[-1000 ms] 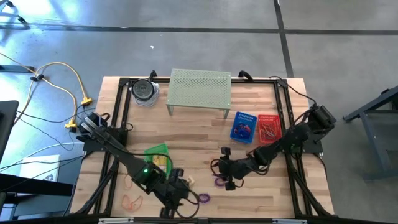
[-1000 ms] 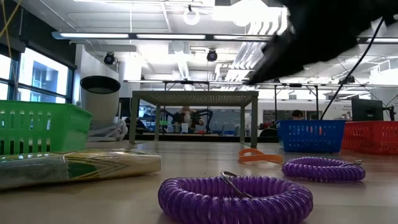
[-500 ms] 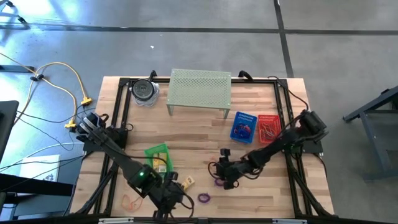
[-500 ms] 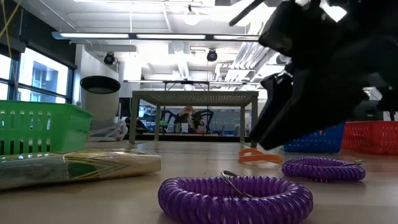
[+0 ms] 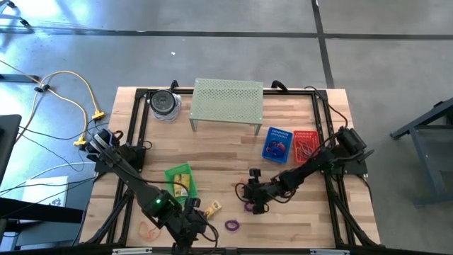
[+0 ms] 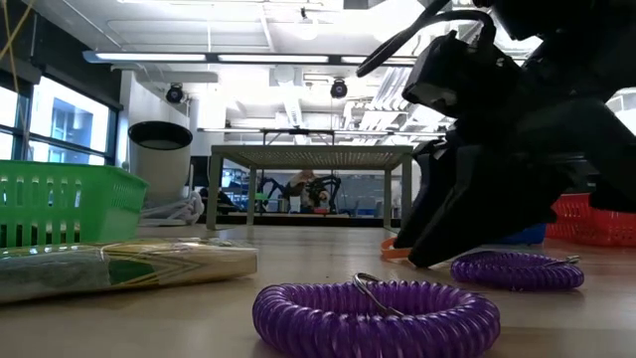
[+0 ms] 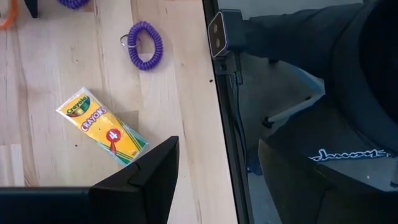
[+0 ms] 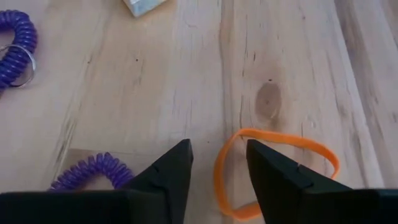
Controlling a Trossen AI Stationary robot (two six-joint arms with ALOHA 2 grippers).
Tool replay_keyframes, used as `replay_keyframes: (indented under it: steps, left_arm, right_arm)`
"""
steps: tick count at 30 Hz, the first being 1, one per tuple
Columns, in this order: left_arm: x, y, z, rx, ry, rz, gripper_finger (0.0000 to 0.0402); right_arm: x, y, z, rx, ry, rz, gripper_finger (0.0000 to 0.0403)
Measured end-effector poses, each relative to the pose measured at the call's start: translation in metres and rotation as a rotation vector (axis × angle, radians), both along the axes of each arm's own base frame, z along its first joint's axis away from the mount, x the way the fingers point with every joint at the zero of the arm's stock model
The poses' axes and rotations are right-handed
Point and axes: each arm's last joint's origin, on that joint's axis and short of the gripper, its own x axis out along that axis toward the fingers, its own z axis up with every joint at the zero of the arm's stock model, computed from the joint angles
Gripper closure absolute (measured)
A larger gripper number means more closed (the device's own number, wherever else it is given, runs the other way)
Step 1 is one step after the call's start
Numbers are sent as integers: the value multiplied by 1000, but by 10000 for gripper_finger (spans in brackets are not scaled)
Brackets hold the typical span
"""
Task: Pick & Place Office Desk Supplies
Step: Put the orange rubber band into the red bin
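Note:
An orange rubber band [image 8: 277, 163] lies flat on the wood near the table's middle. My right gripper [image 8: 217, 168] hangs open low over it, and one side of the band runs through the gap between the fingers. A purple coil loop [image 8: 93, 171] lies just beside one finger. A second purple coil [image 5: 232, 225] and a yellow crayon packet [image 7: 102, 127] lie nearer the front edge. My left gripper [image 5: 187, 228] stands open over the table's near edge, holding nothing. My right gripper comes slanting down from the table's right, with its fingers [image 8: 171, 171] on either side of the orange band's near side [image 8: 219, 180]. I cannot tell whether the tips touch the band or the table.
A green basket [image 5: 180, 180] stands left of centre, with a blue basket [image 5: 278, 144] and a red basket [image 5: 306, 145] at the right. The pale-green perforated shelf [image 5: 228, 99] and a round container [image 5: 164, 105] stand at the far side. Orange loops [image 5: 148, 228] lie near the front left.
My right gripper has sunk toward the table and tipped further down, and its fingertips have come close to the orange band. My left gripper has shifted a little toward the table's left along the near edge, uncovering the crayon packet. No object has moved.

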Motion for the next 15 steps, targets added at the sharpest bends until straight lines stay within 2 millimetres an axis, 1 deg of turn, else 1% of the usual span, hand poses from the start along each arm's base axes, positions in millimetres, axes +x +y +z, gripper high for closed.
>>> replay_keyframes:
  steps: [4, 10, 15]
  left_arm:
    - [0, 0, 0, 1, 0, 0, 188]
    - [0, 0, 0, 1, -1, 2, 188]
    - [0, 0, 0, 1, -4, 30, 188]
  right_arm:
    - [-1, -1, -1, -15, 16, -2, 297]
    - [-3, -7, -5, -7, 71, -39, 389]
    - [-2, -10, -5, -8, 76, -52, 400]
